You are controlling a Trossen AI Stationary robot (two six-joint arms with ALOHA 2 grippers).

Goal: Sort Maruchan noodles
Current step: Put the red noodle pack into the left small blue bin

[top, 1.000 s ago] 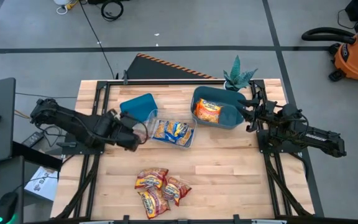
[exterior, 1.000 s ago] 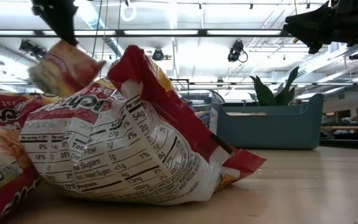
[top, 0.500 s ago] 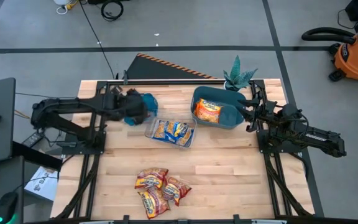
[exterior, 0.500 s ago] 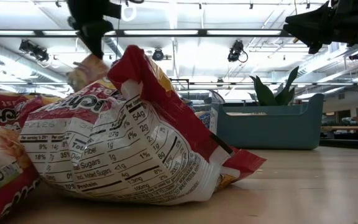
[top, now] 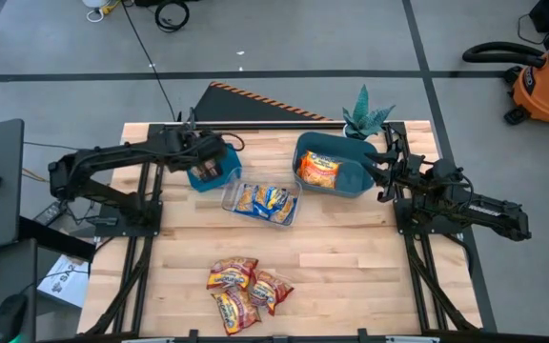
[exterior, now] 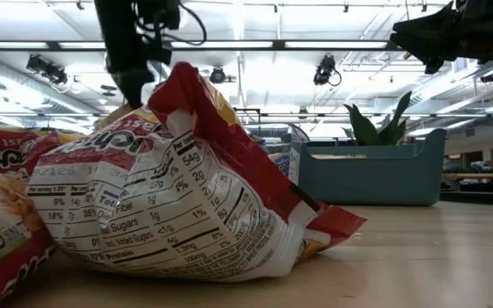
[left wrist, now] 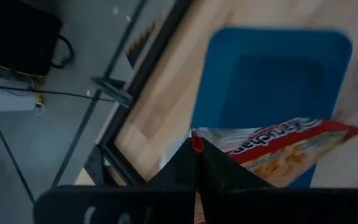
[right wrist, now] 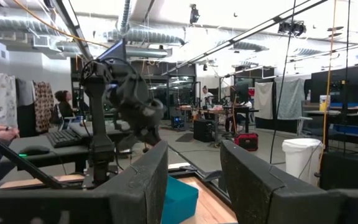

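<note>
My left gripper [top: 213,162] hovers over the left teal bin [top: 196,179], shut on a red-and-yellow noodle packet [left wrist: 278,149]. In the low view it [exterior: 132,90] points down behind a big foreground packet [exterior: 169,197]. My right gripper [right wrist: 194,158] is open and waits above the right teal bin [top: 346,176], which holds an orange packet [top: 318,170]. Blue-and-yellow packets [top: 263,200] lie in the clear tray [top: 232,202]. A pile of red-and-yellow packets [top: 246,291] lies flat near the table's near edge. My left gripper pinches the red-and-yellow packet between its two shut fingers at a corner of its red-edged end [left wrist: 199,142]. The fingers come from above, pointing down. The packet is lifted clear and juts out sideways from the fingers over the bin's open inside [left wrist: 272,68].
A small potted plant [top: 365,119] stands at the far edge behind the right bin. Bare wooden tabletop [top: 351,257] lies between the tray and the pile and to the pile's right. People sit at desks in the room beyond [right wrist: 61,102].
My left gripper has swung from beside the clear tray's left end toward the far edge and now sits over the left teal bin, staying shut and carrying the red-and-yellow packet clear of the table.
</note>
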